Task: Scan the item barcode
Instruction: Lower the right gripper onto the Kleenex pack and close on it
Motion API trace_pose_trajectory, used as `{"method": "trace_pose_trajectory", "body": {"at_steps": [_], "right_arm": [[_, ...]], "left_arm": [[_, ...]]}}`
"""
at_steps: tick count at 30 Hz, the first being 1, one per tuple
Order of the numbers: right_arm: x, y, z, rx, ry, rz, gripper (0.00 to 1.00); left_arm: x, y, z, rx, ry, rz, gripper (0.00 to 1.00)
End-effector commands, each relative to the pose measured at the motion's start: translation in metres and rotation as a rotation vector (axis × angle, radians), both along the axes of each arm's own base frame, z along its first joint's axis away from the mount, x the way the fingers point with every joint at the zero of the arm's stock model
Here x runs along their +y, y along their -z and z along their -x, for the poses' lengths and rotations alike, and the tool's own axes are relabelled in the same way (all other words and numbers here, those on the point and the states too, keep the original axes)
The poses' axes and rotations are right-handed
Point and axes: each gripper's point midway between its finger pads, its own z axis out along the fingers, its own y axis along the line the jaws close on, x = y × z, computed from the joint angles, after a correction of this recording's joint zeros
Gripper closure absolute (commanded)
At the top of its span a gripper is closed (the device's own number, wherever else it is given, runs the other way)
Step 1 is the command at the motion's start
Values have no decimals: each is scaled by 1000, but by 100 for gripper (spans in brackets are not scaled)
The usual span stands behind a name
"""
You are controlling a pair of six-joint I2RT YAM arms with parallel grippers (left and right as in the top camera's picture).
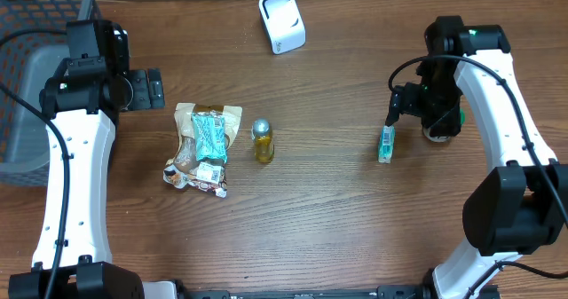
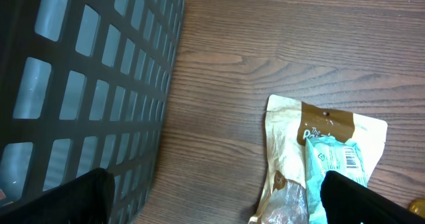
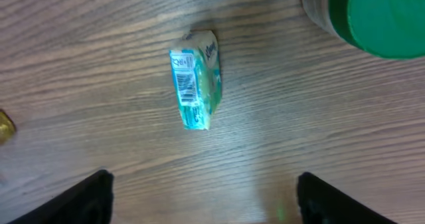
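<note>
Right gripper: jaws spread wide, nothing gripped; the teal packet ahead is not touched.
Left gripper: jaws spread wide, nothing gripped or touched.

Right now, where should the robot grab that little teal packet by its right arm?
Probably from straight above with the right gripper, pinching the teal packet across its two long edges. It lies low, long and narrow, so the short width fits between the open fingers; gripping near one end keeps the upturned barcode clear.
</note>
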Motion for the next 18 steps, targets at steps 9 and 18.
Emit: {"method": "trace_pose_trajectory", "body": {"at_steps": [9, 18], "right_arm": [[10, 13, -4, -46, -30, 3, 40], [24, 59, -4, -63, -19, -84, 62]], "left_arm": [[-1, -15, -3, -36, 17, -19, 0], [-1, -15, -3, -36, 17, -19, 0]]}}
